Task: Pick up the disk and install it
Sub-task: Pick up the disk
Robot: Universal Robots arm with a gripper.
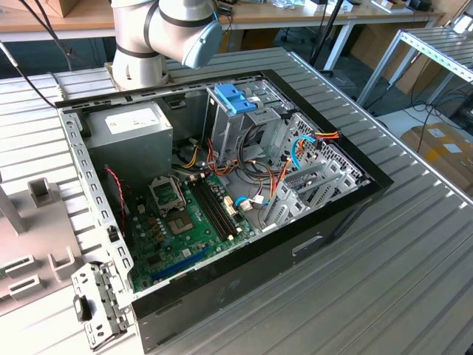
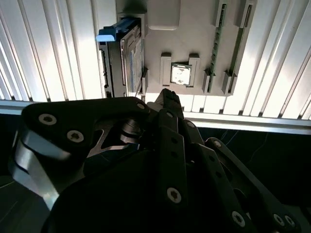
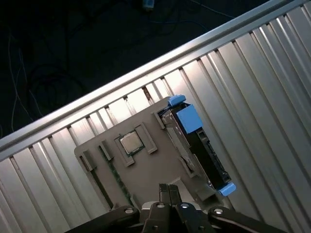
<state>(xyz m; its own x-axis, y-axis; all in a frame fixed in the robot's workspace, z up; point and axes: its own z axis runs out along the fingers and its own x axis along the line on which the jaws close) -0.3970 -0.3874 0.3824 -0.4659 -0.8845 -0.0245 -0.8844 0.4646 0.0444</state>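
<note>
Workshop bay with benches along the back wall; the work surface is a ribbed aluminium table (image 1: 414,244). On it lies an open computer case (image 1: 325,229), side panel off, motherboard (image 1: 185,218) exposed. The robot arm (image 1: 166,29) stands behind the case in the exterior view. Inside the case, a grey power supply (image 1: 129,129) with a white sticker occupies the corner nearest the arm's base, and a bare blue bracket (image 1: 235,97) sits atop the drive cage. In both wrist views the gripper (image 3: 165,188) hangs above a grey moulded holder (image 3: 146,167) that rests on the table's slats, close to the table edge. Its fingers are closed against each other with nothing held between them. The disk (image 3: 201,148) stands on edge in a slot along one side of the holder, silver body showing between blue rails (image 3: 187,116). Relative to the gripper, the disk lies ahead of the fingertips and off to one side, near but clear of them; no contact observed. Almost straight ahead of the fingertips, a small square processor chip (image 3: 129,142) sits in a recess of the holder. The disk is in the holder, outside the case.
</note>
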